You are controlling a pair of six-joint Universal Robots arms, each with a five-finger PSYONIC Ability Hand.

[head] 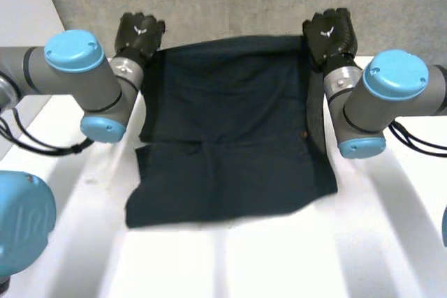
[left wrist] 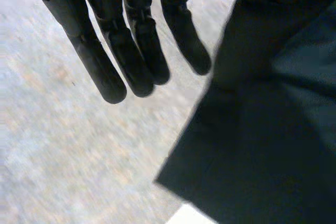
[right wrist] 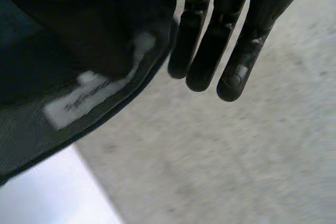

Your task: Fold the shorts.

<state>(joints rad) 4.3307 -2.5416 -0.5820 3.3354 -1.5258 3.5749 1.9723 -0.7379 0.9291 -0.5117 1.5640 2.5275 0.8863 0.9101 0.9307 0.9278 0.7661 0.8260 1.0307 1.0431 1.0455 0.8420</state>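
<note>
Dark teal shorts (head: 230,137) are spread on the white table (head: 209,256), with their far edge stretched between my two hands. My left hand (head: 140,33) is at the far left corner. In its wrist view the fingers (left wrist: 131,51) are straight and bare, and the cloth (left wrist: 262,145) hangs beside them, over the grey floor. At the far right corner is my right hand (head: 328,33). Its fingers (right wrist: 226,35) are straight too, and the waistband (right wrist: 63,51), with a white label (right wrist: 79,100), hangs right beside them. Both thumbs are hidden.
Both hands reach past the table's far edge, over grey floor (left wrist: 79,156). A strip of the table (right wrist: 47,198) shows below the cloth. Both forearms run along the sides of the shorts. The near hem lies uneven on the table.
</note>
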